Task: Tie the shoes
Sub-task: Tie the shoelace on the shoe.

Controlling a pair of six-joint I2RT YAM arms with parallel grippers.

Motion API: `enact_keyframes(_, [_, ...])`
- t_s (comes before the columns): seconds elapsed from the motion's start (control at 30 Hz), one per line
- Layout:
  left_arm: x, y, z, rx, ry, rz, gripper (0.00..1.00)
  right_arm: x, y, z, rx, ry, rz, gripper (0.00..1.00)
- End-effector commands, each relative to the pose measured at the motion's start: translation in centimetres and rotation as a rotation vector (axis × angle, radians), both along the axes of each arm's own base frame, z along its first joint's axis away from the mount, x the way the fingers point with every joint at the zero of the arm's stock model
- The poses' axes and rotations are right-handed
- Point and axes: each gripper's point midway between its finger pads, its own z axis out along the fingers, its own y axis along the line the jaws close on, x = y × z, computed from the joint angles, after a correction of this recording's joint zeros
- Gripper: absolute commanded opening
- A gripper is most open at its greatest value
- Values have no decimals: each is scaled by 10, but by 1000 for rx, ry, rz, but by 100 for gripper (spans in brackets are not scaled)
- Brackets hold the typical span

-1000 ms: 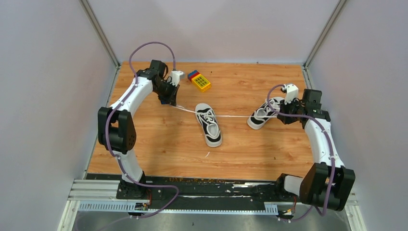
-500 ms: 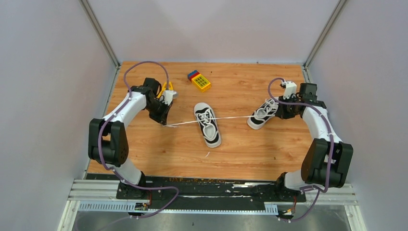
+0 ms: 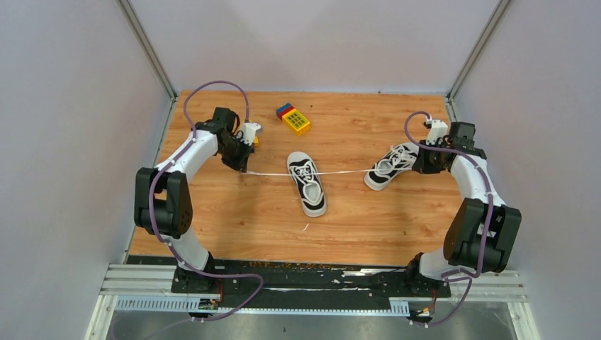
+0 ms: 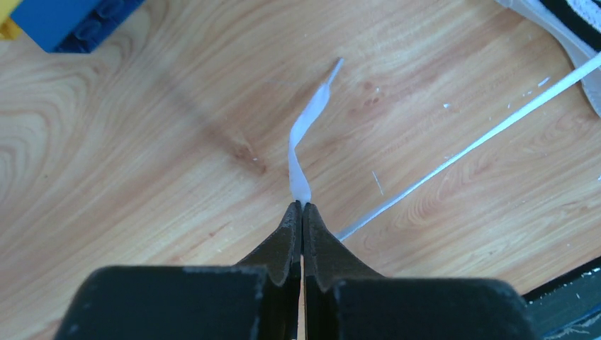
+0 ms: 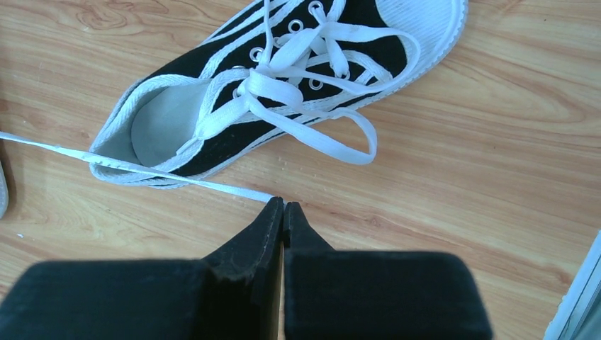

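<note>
- Two black canvas sneakers sit on the wooden table (image 3: 234, 219). One sneaker (image 3: 307, 183) is near the middle of the overhead frame, toe pointing toward the top. The other sneaker (image 3: 391, 165) is to its right, lying at an angle.
- A white lace (image 3: 340, 172) runs in one tight, near-horizontal line across the middle sneaker's lacing, out to a claw on each side.
- The left gripper (image 4: 302, 212) is clamped fully shut on that lace. In its wrist view a short tail (image 4: 305, 131) pokes out past the tips, and the tight strand (image 4: 461, 152) heads off to the upper right.
- The right gripper (image 5: 283, 207) is also pinched closed, with the lace (image 5: 142, 168) ending right at its tips after crossing the heel end of the angled sneaker (image 5: 283, 85). That shoe's own laces lie in loose loops on top.
- Colourful toy blocks (image 3: 293, 119) sit toward the top of the overhead view, well apart from both shoes.
</note>
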Motion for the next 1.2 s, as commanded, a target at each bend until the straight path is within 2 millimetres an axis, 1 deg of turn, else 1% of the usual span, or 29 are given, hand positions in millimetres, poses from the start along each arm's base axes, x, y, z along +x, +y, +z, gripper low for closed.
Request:
enact_keyframes(0.0, [16, 23, 3, 81, -40, 41, 0, 16, -25, 27, -82, -112, -57, 0])
enact_keyframes(0.07, [14, 17, 2, 47, -25, 46, 0, 19, -8, 34, -38, -133, 12, 0])
enact_keyframes(0.17, [20, 2, 12, -36, -45, 53, 0, 25, 20, 47, -11, -165, 109, 0])
enact_keyframes(0.2, [24, -1, 16, -54, -49, 62, 0, 28, 31, 51, -10, -175, 144, 0])
enact_keyframes(0.23, [25, -5, 18, -74, -45, 59, 0, 31, 47, 57, -9, -191, 195, 0])
enact_keyframes(0.3, [29, -11, 23, -107, -42, 64, 0, 39, 68, 69, -22, -226, 266, 0])
enact_keyframes(0.37, [30, -15, 27, -131, -38, 67, 0, 49, 84, 80, -20, -254, 306, 0])
enact_keyframes(0.43, [28, -20, 28, -158, -26, 69, 0, 62, 94, 84, -1, -266, 313, 0])
enact_keyframes(0.47, [27, -23, 29, -173, -17, 71, 0, 70, 98, 83, 11, -265, 311, 0])
enact_keyframes(0.53, [20, -34, 31, -237, 17, 51, 0, 87, 104, 79, 22, -268, 316, 0])
enact_keyframes(0.57, [17, -36, 30, -246, 35, 55, 0, 94, 114, 73, 15, -263, 338, 0])
enact_keyframes(0.6, [14, -38, 28, -258, 50, 55, 0, 102, 118, 65, 6, -258, 348, 0])
enact_keyframes(0.7, [9, -39, 25, -268, 72, 52, 0, 121, 119, 40, -40, -222, 360, 0])
enact_keyframes(0.8, [5, -42, 20, -281, 106, 50, 0, 131, 120, 18, -44, -179, 356, 0])
enact_keyframes(0.83, [5, -42, 18, -284, 115, 54, 0, 133, 123, 16, -38, -175, 364, 0])
enact_keyframes(0.9, [9, -44, 20, -290, 110, 46, 0, 133, 130, 17, -37, -180, 385, 0])
enact_keyframes(0.93, [10, -44, 20, -291, 108, 43, 0, 130, 133, 16, -34, -178, 405, 0])
enact_keyframes(0.97, [13, -44, 21, -289, 106, 39, 0, 125, 135, 13, -31, -160, 421, 2])
enact_keyframes(1.0, [14, -44, 21, -288, 103, 38, 0, 119, 136, 8, -27, -138, 439, 8])
enact_keyframes(1.03, [17, -45, 22, -291, 103, 39, 0, 112, 138, 4, -21, -125, 473, 18])
enact_keyframes(1.1, [18, -49, 24, -311, 106, 32, 0, 97, 149, 4, 20, -126, 568, 33])
enact_keyframes(1.13, [17, -52, 25, -324, 112, 25, 0, 88, 157, 7, 56, -145, 638, 37])
enact_keyframes(1.17, [16, -53, 25, -330, 117, 20, 0, 76, 171, 12, 108, -183, 745, 40])
